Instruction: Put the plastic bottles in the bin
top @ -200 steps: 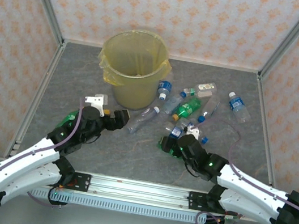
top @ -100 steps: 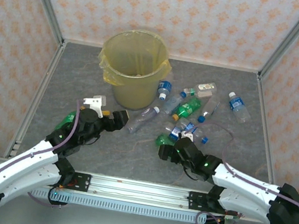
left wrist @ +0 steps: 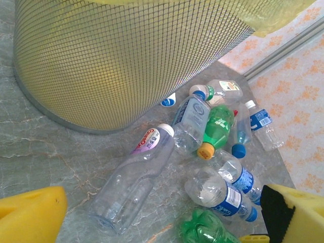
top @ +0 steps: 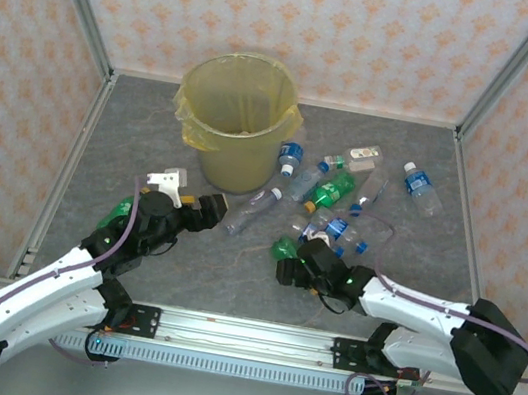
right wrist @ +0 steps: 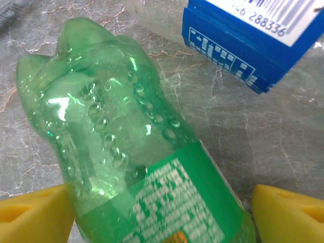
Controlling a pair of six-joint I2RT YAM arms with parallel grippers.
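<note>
The bin (top: 237,117), a yellow-lined mesh bucket, stands at the back left; its wall (left wrist: 126,55) looms in the left wrist view. Several plastic bottles lie to its right. My right gripper (top: 291,263) is open and low around a green bottle (right wrist: 126,152) lying on the table. The left pad (right wrist: 30,215) touches the bottle and the right pad (right wrist: 291,212) stands slightly off it. My left gripper (top: 217,208) is open and holds nothing. It hovers near a clear bottle (left wrist: 134,177) with a purple label. A green bottle with an orange cap (left wrist: 217,124) lies beyond.
Two blue-labelled bottles (left wrist: 228,195) lie just beside the green one. A lone bottle (top: 418,188) lies far right. Patterned walls and metal posts (top: 76,19) fence the table. Bare grey table (top: 123,133) stretches left of the bin.
My right arm has slid left and down over the green bottle, its jaws narrowing around it. The left arm has barely shifted.
</note>
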